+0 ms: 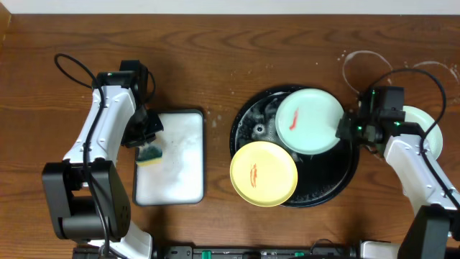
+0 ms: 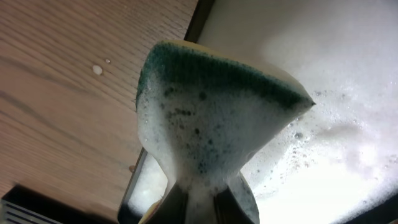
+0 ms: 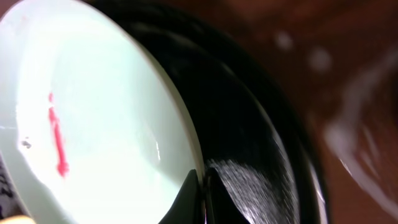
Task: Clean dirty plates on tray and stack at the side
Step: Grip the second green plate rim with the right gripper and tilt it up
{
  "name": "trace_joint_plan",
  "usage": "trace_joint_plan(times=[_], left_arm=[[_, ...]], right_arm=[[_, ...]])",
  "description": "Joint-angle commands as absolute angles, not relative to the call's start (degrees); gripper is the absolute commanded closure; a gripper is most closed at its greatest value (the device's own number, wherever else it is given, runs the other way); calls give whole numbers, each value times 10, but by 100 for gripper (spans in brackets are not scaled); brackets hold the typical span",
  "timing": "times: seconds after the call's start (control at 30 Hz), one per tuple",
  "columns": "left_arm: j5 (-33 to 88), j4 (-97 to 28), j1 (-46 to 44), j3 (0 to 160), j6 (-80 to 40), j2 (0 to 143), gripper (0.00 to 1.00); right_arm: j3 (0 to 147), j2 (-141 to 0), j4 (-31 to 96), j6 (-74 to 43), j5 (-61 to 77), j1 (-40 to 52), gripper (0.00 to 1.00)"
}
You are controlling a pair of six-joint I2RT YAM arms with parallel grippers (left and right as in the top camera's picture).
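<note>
The black round tray (image 1: 338,183) holds a mint-green plate (image 1: 309,119) with a red smear at its back and a yellow plate (image 1: 263,173) with a red smear at its front left. My right gripper (image 1: 344,129) is shut on the right rim of the mint-green plate (image 3: 93,124), one finger inside and one under the rim. Another mint-green plate (image 1: 425,128) lies on the wood tabletop at the far right, mostly behind the right arm. My left gripper (image 1: 149,147) is shut on a foamy green-and-yellow sponge (image 2: 211,112) over the white tray.
A white rectangular tray (image 1: 172,162) full of soap foam sits left of centre. Whitish water rings (image 1: 366,61) mark the brown tabletop (image 1: 215,57) at the back right. The tray's black rim (image 3: 273,124) runs beside the held plate.
</note>
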State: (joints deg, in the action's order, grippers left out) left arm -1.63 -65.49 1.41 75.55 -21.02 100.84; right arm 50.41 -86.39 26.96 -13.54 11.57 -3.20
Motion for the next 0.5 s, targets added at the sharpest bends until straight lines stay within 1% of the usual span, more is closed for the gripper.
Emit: trace_joint_plan(times=[0.0,0.2,0.23,0.27,0.3,0.4,0.47], left_arm=[[-15,-656,15,756,-190,1007,92],[-15,-656,15,756,-190,1007,92],[-15,-656,15,756,-190,1007,92],[-15,-656,15,756,-190,1007,92],[-15,-656,15,756,-190,1007,92],[-15,-657,15,756,-190,1007,92],[-14,-656,15,756,-190,1007,92]], right_arm=[[513,-900,237,-124,133,-14,99],[513,-985,214,-136,133,-5,99],[513,-995,209,-136,134,-5,97],[513,-1002,204,-135,136,-5,85],[514,-1004,204,-119,141,-5,76],[535,-996,241,-94,151,-5,71],[562,-991,285,-79,150,-5,70]])
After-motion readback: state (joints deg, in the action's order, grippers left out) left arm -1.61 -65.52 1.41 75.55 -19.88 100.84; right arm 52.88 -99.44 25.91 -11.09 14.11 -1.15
